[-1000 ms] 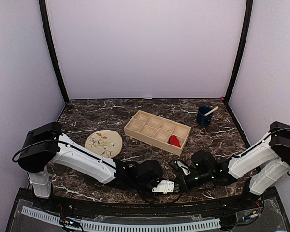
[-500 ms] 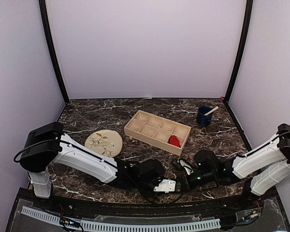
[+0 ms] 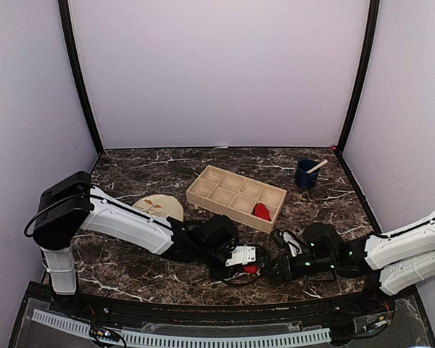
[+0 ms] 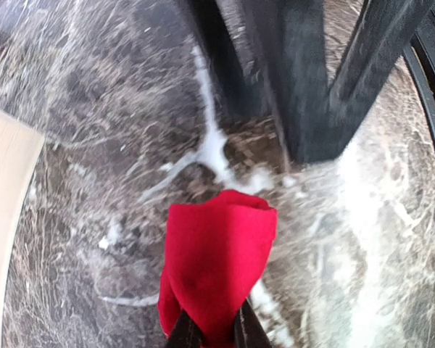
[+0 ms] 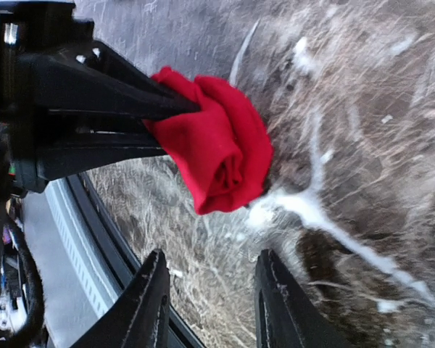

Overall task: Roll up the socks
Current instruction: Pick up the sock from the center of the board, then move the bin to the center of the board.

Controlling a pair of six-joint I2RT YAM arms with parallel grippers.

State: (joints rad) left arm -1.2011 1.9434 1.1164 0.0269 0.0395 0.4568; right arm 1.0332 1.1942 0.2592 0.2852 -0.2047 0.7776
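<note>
My left gripper (image 3: 251, 262) is shut on a rolled red sock (image 3: 251, 269) and holds it low over the marble table near the front edge. In the left wrist view the sock (image 4: 217, 264) sticks out from between the fingertips (image 4: 185, 335) as a folded red bundle. In the right wrist view the same roll (image 5: 221, 148) is pinched by the left gripper's black fingers (image 5: 94, 109). My right gripper (image 5: 212, 304) is open and empty, just short of the roll; it also shows in the top view (image 3: 277, 272). A second red sock (image 3: 262, 211) lies in the wooden tray's near right compartment.
The wooden compartment tray (image 3: 225, 208) stands mid-table. A beige leaf-pattern plate (image 3: 163, 206) lies to its left, partly under the left arm. A blue cup with a wooden stick (image 3: 305, 174) stands at the back right. A black rail (image 3: 203, 312) runs along the front edge.
The left gripper has moved away from the front edge and a little left, and the red sock now shows in it. The right arm has shifted right, its gripper backing off.
</note>
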